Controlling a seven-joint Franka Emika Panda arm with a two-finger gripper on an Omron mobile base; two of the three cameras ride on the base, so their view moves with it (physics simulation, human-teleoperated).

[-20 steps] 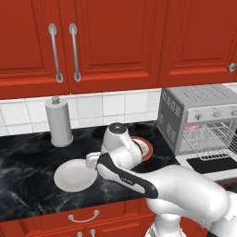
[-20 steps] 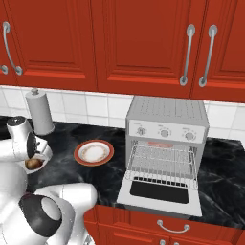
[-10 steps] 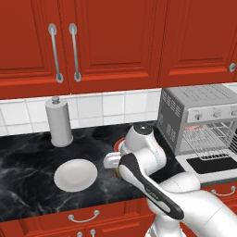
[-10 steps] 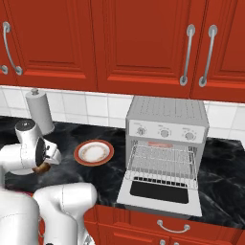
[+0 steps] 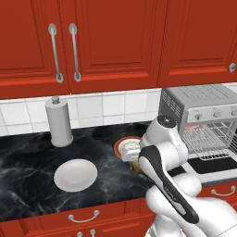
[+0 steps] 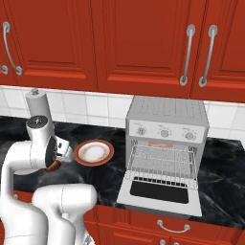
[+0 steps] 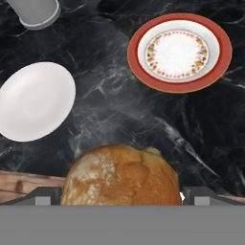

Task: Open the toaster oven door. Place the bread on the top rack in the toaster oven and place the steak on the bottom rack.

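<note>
My gripper (image 7: pixel 122 196) is shut on the bread (image 7: pixel 119 174), a lumpy brown roll that spans the gap between the two fingertips. It hangs a little above the black counter, between the white plate and the red-rimmed plate. From the right, the bread (image 6: pixel 52 166) peeks out below the hand (image 6: pixel 55 158). The toaster oven (image 6: pixel 167 115) stands to the right with its door (image 6: pixel 160 191) dropped flat. Wire racks (image 6: pixel 162 161) show inside; I cannot separate top rack from bottom rack. The steak is inside the oven, near the top at the back.
An empty white plate (image 5: pixel 75 175) lies at the left of the counter. A red-rimmed patterned plate (image 7: pixel 179 51) sits between the hand and the oven. A grey paper-towel roll (image 5: pixel 59 122) stands by the tiled wall. Red cabinets hang overhead.
The arm has swung right from over the white plate toward the red-rimmed plate, and the bread has travelled with the gripper.
</note>
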